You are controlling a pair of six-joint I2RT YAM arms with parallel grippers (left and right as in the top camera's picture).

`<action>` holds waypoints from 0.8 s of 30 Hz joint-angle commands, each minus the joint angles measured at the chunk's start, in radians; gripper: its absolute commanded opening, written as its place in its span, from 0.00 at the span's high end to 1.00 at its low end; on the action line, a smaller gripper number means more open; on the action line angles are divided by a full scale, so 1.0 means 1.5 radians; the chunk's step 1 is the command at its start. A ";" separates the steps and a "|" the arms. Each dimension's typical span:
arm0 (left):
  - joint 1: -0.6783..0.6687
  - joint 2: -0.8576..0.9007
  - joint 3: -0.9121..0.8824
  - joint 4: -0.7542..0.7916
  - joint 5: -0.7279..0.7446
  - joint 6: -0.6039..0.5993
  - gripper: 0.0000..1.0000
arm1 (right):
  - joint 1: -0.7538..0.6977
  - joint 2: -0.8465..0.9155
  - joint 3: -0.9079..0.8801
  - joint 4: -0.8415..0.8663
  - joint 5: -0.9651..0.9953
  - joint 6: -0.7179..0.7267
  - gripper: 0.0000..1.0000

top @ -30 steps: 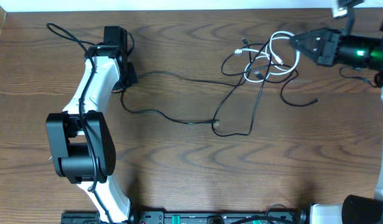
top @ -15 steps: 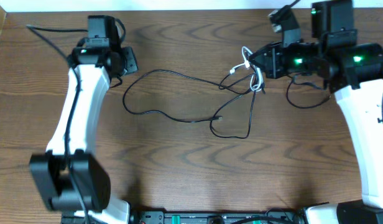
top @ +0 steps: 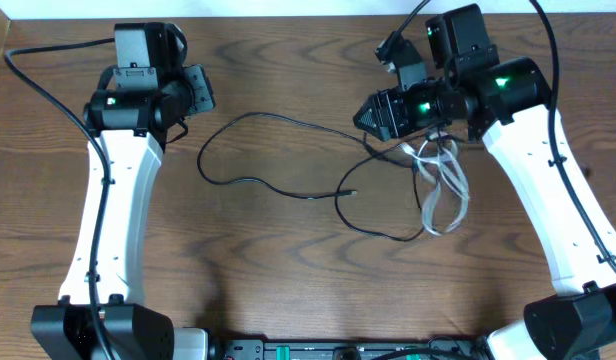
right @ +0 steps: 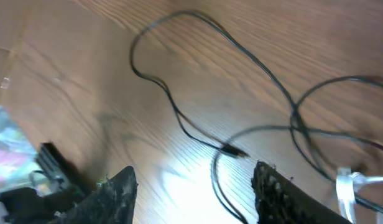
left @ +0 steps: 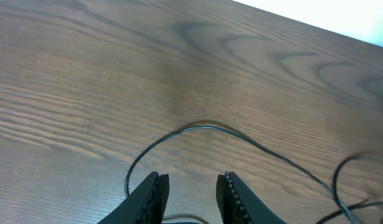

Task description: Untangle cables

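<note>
One cable lies on the tabletop (top: 288,290); the other is in the air, falling from the right claw. A black cable (top: 268,188) runs in open loops across the centre, and a white cable (top: 438,165) is looped at its right end, crossing above it there.

Step in hand, as judged: separating white from black, not yet done.

- Right claw (right: 194,174): jaws wide, empty, above the crossing.
- Left claw (left: 193,180): jaws narrowly apart, empty, near the black cable's left bend.

The next move likely calls for each claw to grip one cable and draw outward.
</note>
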 commanded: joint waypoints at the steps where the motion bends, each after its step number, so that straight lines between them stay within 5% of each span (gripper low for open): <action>1: 0.002 -0.003 0.002 0.000 0.009 0.005 0.69 | 0.001 0.000 0.011 -0.022 0.112 0.012 0.41; 9: -0.006 -0.002 -0.004 -0.003 0.103 0.004 0.69 | -0.025 0.018 0.011 -0.089 0.314 0.108 0.36; 24: -0.243 0.101 -0.005 0.062 0.116 0.004 0.69 | -0.244 0.018 0.011 -0.087 0.275 0.137 0.26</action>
